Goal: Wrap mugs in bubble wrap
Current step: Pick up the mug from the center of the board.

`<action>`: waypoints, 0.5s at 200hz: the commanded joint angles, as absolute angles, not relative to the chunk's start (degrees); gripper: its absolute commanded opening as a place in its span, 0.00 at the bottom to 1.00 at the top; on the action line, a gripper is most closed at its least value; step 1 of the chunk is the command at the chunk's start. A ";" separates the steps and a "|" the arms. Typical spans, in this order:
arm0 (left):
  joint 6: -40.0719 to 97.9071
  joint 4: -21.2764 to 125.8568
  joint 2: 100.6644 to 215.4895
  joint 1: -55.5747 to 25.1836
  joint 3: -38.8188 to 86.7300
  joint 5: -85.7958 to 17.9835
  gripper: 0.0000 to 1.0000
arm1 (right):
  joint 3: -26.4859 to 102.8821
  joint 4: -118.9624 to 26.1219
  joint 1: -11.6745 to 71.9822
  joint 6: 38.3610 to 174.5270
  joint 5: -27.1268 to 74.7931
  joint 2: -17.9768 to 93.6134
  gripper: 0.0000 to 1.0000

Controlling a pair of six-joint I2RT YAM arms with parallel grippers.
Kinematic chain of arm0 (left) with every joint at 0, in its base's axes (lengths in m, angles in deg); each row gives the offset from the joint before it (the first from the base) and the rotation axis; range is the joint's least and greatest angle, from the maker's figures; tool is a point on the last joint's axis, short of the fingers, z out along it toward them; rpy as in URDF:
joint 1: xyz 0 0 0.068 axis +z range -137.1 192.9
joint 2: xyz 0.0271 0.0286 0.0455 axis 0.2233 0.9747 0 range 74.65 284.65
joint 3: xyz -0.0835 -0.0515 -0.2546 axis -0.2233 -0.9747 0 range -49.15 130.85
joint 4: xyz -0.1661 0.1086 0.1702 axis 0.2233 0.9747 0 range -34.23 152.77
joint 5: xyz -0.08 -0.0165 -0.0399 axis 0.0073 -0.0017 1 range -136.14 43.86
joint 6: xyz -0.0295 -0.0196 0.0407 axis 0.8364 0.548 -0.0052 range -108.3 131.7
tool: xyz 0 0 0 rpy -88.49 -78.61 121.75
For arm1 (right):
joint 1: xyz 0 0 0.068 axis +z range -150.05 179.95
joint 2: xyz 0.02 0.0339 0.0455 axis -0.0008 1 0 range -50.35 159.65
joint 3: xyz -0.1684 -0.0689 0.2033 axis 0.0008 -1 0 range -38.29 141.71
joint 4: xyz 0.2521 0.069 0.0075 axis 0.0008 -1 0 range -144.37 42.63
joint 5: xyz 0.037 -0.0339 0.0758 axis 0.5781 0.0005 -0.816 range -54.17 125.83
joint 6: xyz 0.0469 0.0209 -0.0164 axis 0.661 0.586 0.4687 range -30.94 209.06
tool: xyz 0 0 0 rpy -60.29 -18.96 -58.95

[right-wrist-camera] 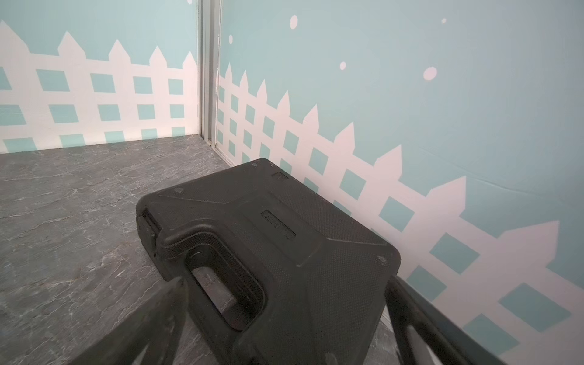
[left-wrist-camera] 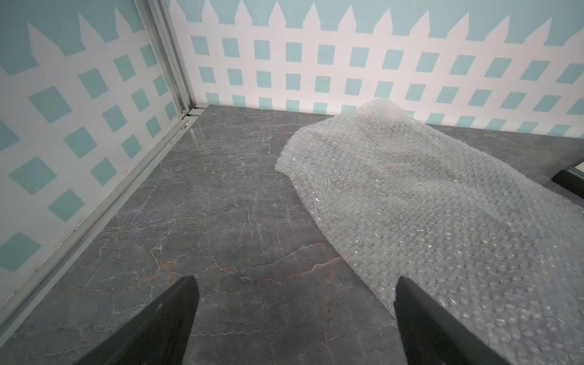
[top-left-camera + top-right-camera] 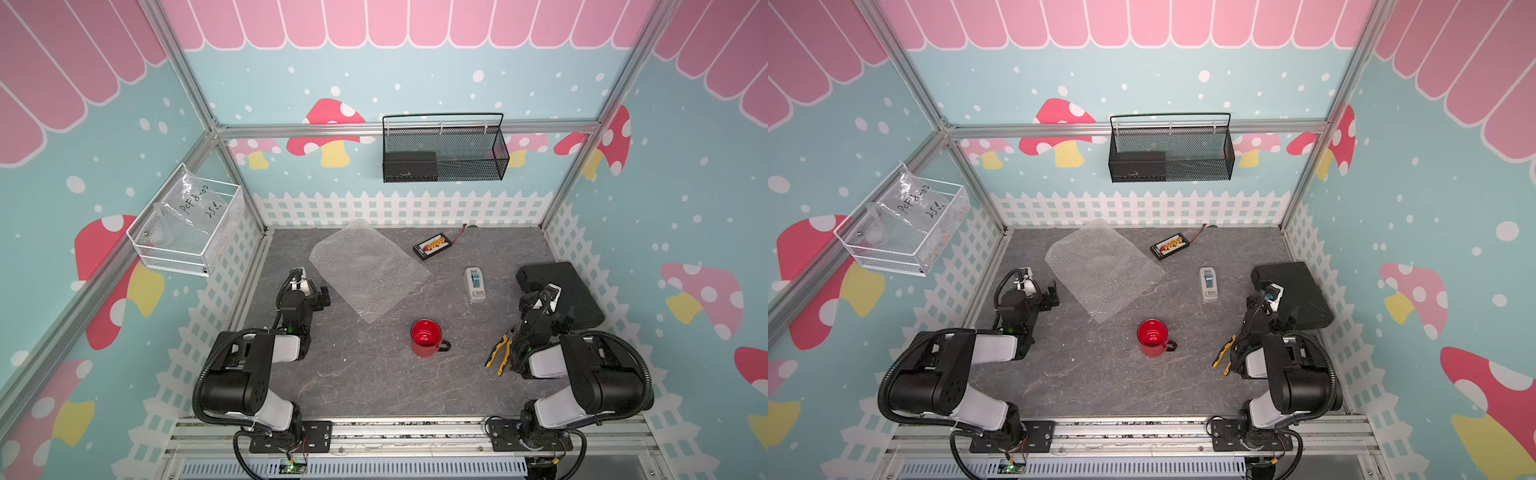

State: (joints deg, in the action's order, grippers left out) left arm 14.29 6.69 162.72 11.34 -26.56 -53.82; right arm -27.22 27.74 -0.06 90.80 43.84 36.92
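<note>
Both pairs of fingers stand spread wide with nothing between them. The left gripper (image 2: pixel 294 279) hangs low over bare table (image 3: pixel 353 374). In its wrist view one finger overlaps the long left edge of the bubble wrap (image 2: pixel 426 205), though I cannot tell whether it touches. The right gripper (image 1: pixel 284 281) hovers over the handle end of a black plastic case (image 1: pixel 284 227) lying against the table's right edge.

The sheet lies flat in the table's far-left part, and its far corner curls up against the back wall. It looks light, limp and slick, so it would probably slide or flop rather than stay put. A pinch on an edge or on that raised corner looks like the best hold.

The red mug (image 3: pixel 426 337) stands upright near the middle of the table, toward the front edge. It is near the wrap's closest corner but not touching it, and its dark handle (image 3: pixel 444 345) points toward the right arm. The mug is glossy and rigid, so likely slippery and easy to chip. Gripping over the rim, with one finger inside the wall, seems surer than taking the small loop.

Yellow-handled pliers (image 3: pixel 500 353) lie by the right arm.
</note>
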 commanded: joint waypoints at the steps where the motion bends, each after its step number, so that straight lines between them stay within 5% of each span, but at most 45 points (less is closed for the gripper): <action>1: 13.94 6.61 162.80 11.59 -25.95 -53.08 0.99 | -27.13 29.01 0.04 90.38 44.17 37.13 0.99; 100: 14.26 6.56 162.71 12.06 -26.03 -52.29 0.99 | -27.05 28.89 0.04 90.33 44.10 37.19 1.00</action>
State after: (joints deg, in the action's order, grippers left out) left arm 14.31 6.69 162.72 11.54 -26.58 -53.45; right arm -27.22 27.74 -0.06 90.80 43.82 36.92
